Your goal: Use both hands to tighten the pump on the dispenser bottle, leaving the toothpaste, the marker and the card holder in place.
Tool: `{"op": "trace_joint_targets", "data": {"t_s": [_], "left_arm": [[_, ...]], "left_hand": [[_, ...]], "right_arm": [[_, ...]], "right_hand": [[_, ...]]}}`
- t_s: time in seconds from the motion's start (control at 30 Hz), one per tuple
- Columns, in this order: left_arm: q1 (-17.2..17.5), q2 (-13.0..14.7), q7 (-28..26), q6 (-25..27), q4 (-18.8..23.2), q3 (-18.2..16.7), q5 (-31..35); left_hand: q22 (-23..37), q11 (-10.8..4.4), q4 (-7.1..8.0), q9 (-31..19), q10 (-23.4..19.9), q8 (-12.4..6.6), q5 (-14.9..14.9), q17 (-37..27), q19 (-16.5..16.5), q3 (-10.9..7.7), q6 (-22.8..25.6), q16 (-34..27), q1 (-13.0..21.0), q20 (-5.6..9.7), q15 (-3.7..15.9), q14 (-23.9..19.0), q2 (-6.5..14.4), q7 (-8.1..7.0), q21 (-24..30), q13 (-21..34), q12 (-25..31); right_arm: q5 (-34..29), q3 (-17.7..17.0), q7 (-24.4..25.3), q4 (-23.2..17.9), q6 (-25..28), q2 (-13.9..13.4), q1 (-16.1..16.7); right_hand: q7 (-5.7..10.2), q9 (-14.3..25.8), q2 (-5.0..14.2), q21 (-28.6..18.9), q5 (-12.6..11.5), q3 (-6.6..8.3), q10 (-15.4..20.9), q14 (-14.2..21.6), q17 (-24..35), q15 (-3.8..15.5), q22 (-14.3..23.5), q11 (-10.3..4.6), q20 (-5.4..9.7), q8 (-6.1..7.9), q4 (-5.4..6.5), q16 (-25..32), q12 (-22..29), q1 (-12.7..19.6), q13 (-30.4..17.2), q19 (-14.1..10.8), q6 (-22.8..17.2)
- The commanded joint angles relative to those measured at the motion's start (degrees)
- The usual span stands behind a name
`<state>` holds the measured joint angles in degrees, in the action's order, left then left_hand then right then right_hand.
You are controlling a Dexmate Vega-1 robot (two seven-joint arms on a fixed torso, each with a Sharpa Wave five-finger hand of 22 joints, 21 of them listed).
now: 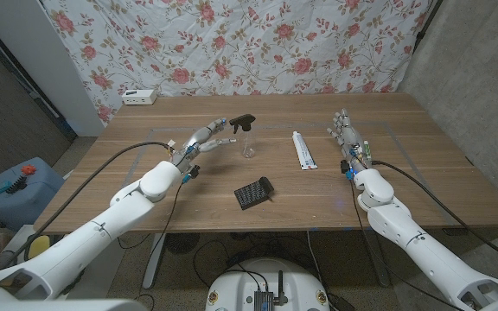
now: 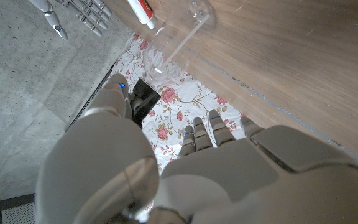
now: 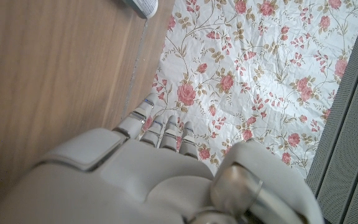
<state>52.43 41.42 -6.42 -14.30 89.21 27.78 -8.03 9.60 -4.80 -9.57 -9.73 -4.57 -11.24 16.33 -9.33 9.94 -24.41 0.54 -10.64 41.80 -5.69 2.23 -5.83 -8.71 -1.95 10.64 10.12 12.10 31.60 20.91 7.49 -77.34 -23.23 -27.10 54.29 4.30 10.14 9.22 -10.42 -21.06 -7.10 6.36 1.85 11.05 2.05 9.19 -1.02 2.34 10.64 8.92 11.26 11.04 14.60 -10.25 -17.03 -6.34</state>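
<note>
The dispenser bottle [image 1: 248,138], clear with a black pump on top, is seen upright on the wooden table [image 1: 188,194], near its middle. The left arm is stretched from the near corner toward the bottle, and the left hand [image 1: 199,142] is held just beside the bottle, on its left side. Its fingers [image 1: 219,143] are extended and apart, pointing at the bottle; nothing is gripped, and contact with the bottle cannot be told. The toothpaste [image 1: 302,151] is laid to the right of the bottle. Further right of the bottle, past the toothpaste, the right hand [image 1: 349,142] is held over the table with straight fingers, and nothing is held by it. The black card holder [image 1: 254,193] is placed in front of the bottle.
</note>
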Motion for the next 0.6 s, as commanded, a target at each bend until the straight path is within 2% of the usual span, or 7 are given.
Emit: {"op": "trace_joint_targets", "data": {"t_s": [0.03,0.3,0.4,0.6], "left_arm": [[0.31,-2.03,-2.83,-2.48,-2.51,0.73,2.27],[0.27,-3.64,-4.46,-4.02,-4.75,1.09,2.99],[-0.03,-4.18,-4.44,-4.76,-5.75,1.34,2.98],[-0.76,-5.2,-4.63,-5.88,-7.76,1.88,3.33]], "left_hand": [[0.12,-0.01,0.15,-0.33,-0.95,-0.09,0.52,-0.12,-0.34,0.58,0.81,-0.05,1.37,0.64,3.43,-0.97,-0.12,-0.21,0.4,0.18,0.08],[0.12,-0.61,0.49,-0.33,-2.53,-0.25,0.74,-0.1,-1.58,1.44,2.38,-0.17,2.42,1.38,4.39,-2.54,0.05,-0.86,0.56,0.17,0.25],[0.12,-0.74,0.65,-0.33,-2.85,-0.14,0.81,-0.1,-1.98,1.84,2.7,-0.16,2.76,1.49,4.32,-3.1,0.13,-0.83,0.56,0.16,0.17],[0.12,-1.14,0.94,-0.34,-3.78,-0.12,0.88,-0.09,-2.6,2.42,3.41,-0.14,3.03,2.12,4.66,-3.81,0.34,-1.06,0.59,0.15,0.24]], "right_arm": [[0.44,0.17,-2.06,1.81,-1.46,0.29,-0.63],[-0.46,0.06,-1.25,2.41,-2.73,0.7,-0.83],[-1.03,0.03,-0.33,2.08,-2.68,0.7,-0.66],[-1.4,-0.1,0.61,1.71,-2.9,0.83,-0.14]], "right_hand": [[-0.08,0.19,0.47,-0.22,-0.45,0.48,0.48,0.24,0.1,0.67,0.29,0.15,2.82,0.37,0.1,0.26,0.22,-0.22,-0.27,-0.69,-0.71],[-1.89,0.14,0.22,-0.45,-0.49,0.83,1.92,2.07,-0.02,1.06,0.23,0.62,3.82,0.52,-0.11,0.74,0.5,-0.24,-0.19,-1.77,-1.44],[-2.41,0.1,0.13,-0.1,-0.5,1.1,3.7,3.94,-0.15,1.35,0.21,0.98,4.43,0.72,-0.28,1.16,0.88,-0.16,-0.12,-1.09,-2.4],[-2.86,0.06,0.06,0.2,-0.49,1.59,5.39,6.89,-0.37,0.88,0.25,0.64,4.95,1.03,-0.5,1.59,0.85,0.02,-0.01,0.22,-4.3]]}}
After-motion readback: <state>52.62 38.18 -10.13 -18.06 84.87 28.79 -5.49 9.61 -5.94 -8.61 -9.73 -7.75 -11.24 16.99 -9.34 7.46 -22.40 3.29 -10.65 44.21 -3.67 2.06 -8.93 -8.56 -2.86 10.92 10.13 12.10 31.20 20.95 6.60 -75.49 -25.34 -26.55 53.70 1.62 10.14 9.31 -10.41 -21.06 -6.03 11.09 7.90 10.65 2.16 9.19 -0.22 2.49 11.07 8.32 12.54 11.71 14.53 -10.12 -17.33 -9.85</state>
